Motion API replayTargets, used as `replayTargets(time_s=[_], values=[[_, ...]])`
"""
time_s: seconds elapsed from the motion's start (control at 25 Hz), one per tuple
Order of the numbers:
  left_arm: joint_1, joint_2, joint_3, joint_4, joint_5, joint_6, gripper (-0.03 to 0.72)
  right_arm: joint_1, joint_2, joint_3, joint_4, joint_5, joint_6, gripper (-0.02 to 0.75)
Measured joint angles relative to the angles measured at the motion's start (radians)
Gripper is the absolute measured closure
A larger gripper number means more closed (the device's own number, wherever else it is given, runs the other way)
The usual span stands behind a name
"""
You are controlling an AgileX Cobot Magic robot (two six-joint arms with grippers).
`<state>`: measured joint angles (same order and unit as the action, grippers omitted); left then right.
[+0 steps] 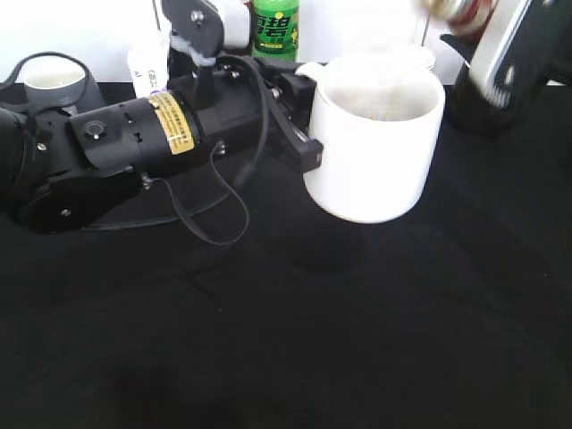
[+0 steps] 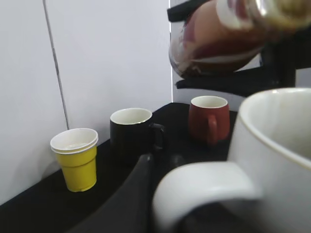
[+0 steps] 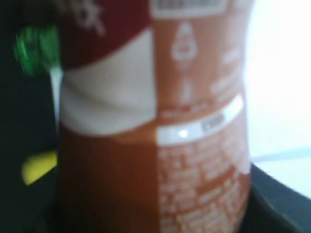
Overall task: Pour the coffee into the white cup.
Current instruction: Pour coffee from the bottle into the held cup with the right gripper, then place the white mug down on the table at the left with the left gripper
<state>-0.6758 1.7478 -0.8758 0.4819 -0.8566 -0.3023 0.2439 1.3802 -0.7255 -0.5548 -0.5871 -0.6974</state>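
Currently your left hand [image 1: 308, 134] grips the white cup [image 1: 375, 147] by its handle, lifted off the black counter [image 1: 357, 340] at center. Your right hand [image 1: 500, 54], far right, is clenched on the coffee [image 2: 218, 36], tilted above the cup's far rim. Yellow cup [image 2: 75, 158], black mug [image 2: 133, 131], red mug [image 2: 209, 119] sit behind.
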Motion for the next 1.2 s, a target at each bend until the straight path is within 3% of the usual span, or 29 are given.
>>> replayTargets(time_s=[0.2, 0.28, 0.48, 0.68, 0.92, 1.2], values=[[0.038, 0.000, 0.000, -0.043, -0.043, 0.000, 0.624, 0.000, 0.000, 0.000, 0.001, 0.000, 0.727, 0.225], [0.082, 0.000, 0.005, -0.042, -0.045, 0.000, 0.624, 0.000, 0.000, 0.000, 0.003, 0.000, 0.838, 0.225], [0.242, -0.019, 0.173, -0.049, -0.161, 0.015, 0.624, 0.000, 0.000, 0.000, 0.006, 0.000, 0.859, 0.226], [0.335, -0.019, 0.325, -0.248, -0.241, 0.200, 0.625, 0.000, 0.000, 0.000, 0.006, 0.000, 0.861, 0.226], [0.338, 0.137, 0.330, -0.532, -0.290, 0.253, 0.625, 0.000, 0.000, 0.000, 0.006, 0.000, 0.863, 0.226], [0.383, 0.302, 0.178, -0.564, -0.295, 0.256, 0.626, 0.000, 0.000, 0.000, 0.006, 0.000, 0.863, 0.226]])
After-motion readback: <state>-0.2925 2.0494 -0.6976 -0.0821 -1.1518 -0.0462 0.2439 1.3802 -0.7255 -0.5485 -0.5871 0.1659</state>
